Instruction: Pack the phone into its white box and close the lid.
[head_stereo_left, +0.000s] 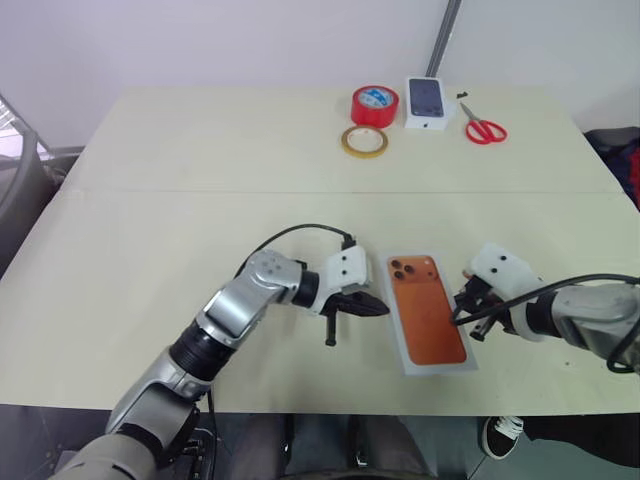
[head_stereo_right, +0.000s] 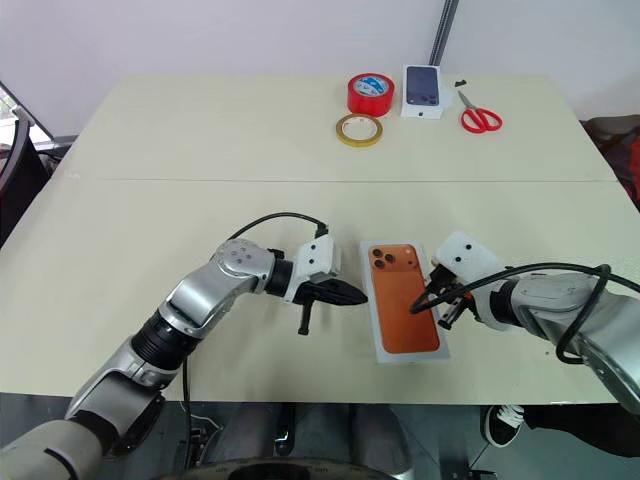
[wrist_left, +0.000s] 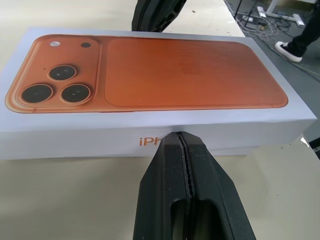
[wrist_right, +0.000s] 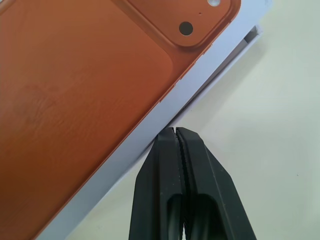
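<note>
The lid (head_stereo_left: 432, 312) sits on top of the white box (wrist_left: 235, 150), which peeks out as a thin white edge under it. The closed pack lies flat on the table (head_stereo_left: 200, 180), near the front edge and a bit to the right of the middle. The top of the lid has a picture of an orange phone on it, with 3 round lenses in a darker square at the far end. Orange letters run along the lid's long side.

The left gripper (head_stereo_left: 380, 306) is on the left side of the pack. Its 2 black fingers are pressed tight together with nothing between them, and the tips sit right at the lid's side wall. The right gripper (head_stereo_left: 459, 316) is on the other side. Its fingers are also squeezed together and hold nothing, with the tips right at the lid's right edge.

Far back on the table are a red tape roll (head_stereo_left: 375, 105), a tan tape roll (head_stereo_left: 365, 141), a small white carton (head_stereo_left: 428, 102) showing a dark phone, and red scissors (head_stereo_left: 483, 128).
</note>
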